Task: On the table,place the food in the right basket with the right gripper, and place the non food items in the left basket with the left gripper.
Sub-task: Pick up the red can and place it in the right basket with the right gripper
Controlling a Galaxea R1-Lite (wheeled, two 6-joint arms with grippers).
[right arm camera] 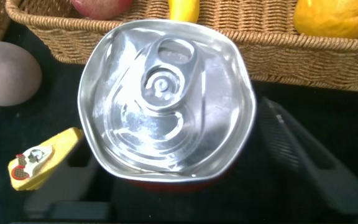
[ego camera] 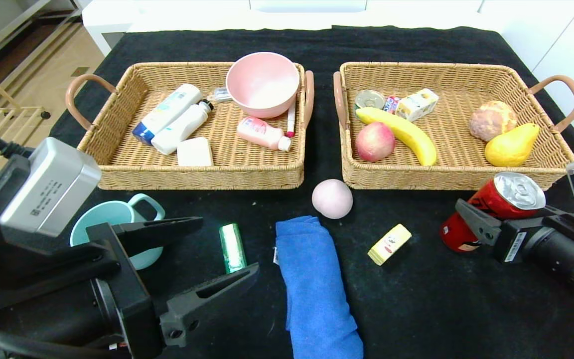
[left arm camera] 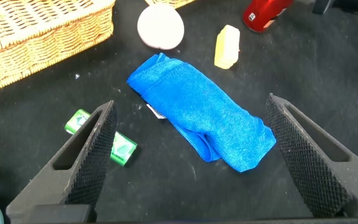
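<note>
The left end effector [ego camera: 227, 247] hovers well above the black counter [ego camera: 441, 309] with its fingers spread wide and nothing between them. Just behind its outer finger stands a teal mug [ego camera: 112, 224]; a green foil-wrapped stick [ego camera: 232, 248] lies between the fingertips, and a rolled blue towel [ego camera: 314, 284] lies just to its inner side. Beyond it sits the left basket [ego camera: 197, 174], holding bottles, a white bar and a pink bowl [ego camera: 263, 84].

Between the two arms, a pale pink ball-shaped object [ego camera: 332, 198] rests against the front of the baskets, and a small yellow packet [ego camera: 389, 244] lies nearer the right arm.

The right end effector [ego camera: 486, 219] has its fingers on either side of a tilted red soda can [ego camera: 496, 204] — closing in, though whether they already press it I cannot tell. Just beyond the can is the right basket [ego camera: 446, 177] with a banana, an apple and a pear.
</note>
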